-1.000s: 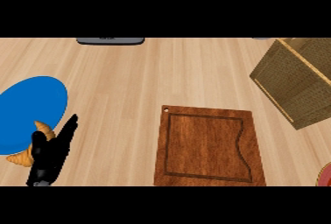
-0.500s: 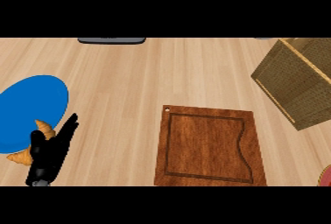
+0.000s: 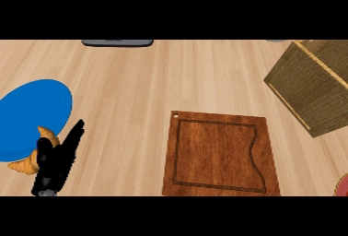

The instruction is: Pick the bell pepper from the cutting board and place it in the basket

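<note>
Left hand (image 3: 55,161), black, shows at lower left w/ fingers straight and pointing up, released, grasping nothing; it rests just beside the blue round plate (image 3: 31,117), partly over a golden-brown croissant (image 3: 35,154) that lies at the plate's lower edge; right hand isn't visible anywhere in the head view. Light wooden plank worktop (image 3: 149,83) carries everything. Dark brown rectangular wooden cutting board (image 3: 221,154) lies at lower centre, w/ a routed groove inside its border and a small hole at its top left corner; its surface is bare; no bell pepper shows on it. Tan woven square basket (image 3: 309,85) stands at upper right, tilted in view, well apart from the left hand, near the board's top right corner; can't tell what's inside. Small red curved bit (image 3: 342,185) peeks in at the lower right edge; can't tell what it is. Dark grey flat object (image 3: 117,42) sits at the top edge, cut off. No readable writing, brands or labels on anything.
</note>
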